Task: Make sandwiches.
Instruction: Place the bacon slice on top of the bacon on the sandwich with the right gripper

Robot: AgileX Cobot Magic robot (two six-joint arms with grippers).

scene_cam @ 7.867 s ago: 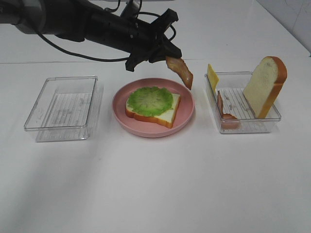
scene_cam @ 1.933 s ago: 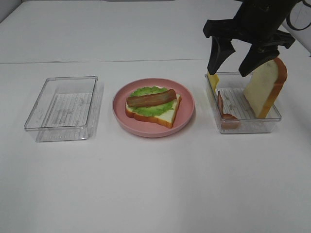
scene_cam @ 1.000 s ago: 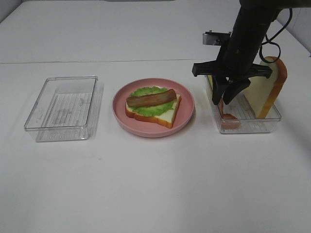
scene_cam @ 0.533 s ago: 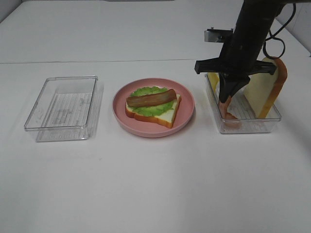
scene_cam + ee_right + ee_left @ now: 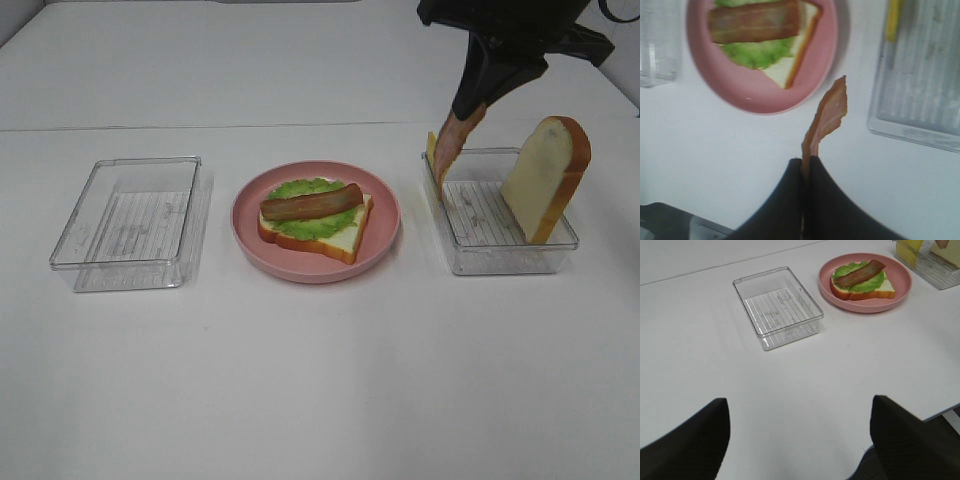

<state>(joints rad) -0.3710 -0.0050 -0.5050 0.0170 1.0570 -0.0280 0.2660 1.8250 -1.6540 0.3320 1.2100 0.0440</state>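
From the high camera you see only the right gripper, up at the far right above the right tray. It is clamped on the top end of a bacon strip, which hangs down slanting, with its lower end in front of the tray's left wall. The strip partly covers the yellow cheese slice standing at that wall. A bread slice leans upright at the tray's other end.

The right wrist camera confirms the grip, which the high view cannot show closely. The two dark fingers are pressed together with the strip pinched between them. From there the strip's free end shows against bare table, between the pink plate and the tray, touching neither.

The open sandwich lies on the plate, well apart from the gripper. It is a bread base with lettuce and another bacon piece laid across the top.

The left gripper appears only in its own wrist view. Its jaws stand wide apart with nothing between them, over the table near the left tray.
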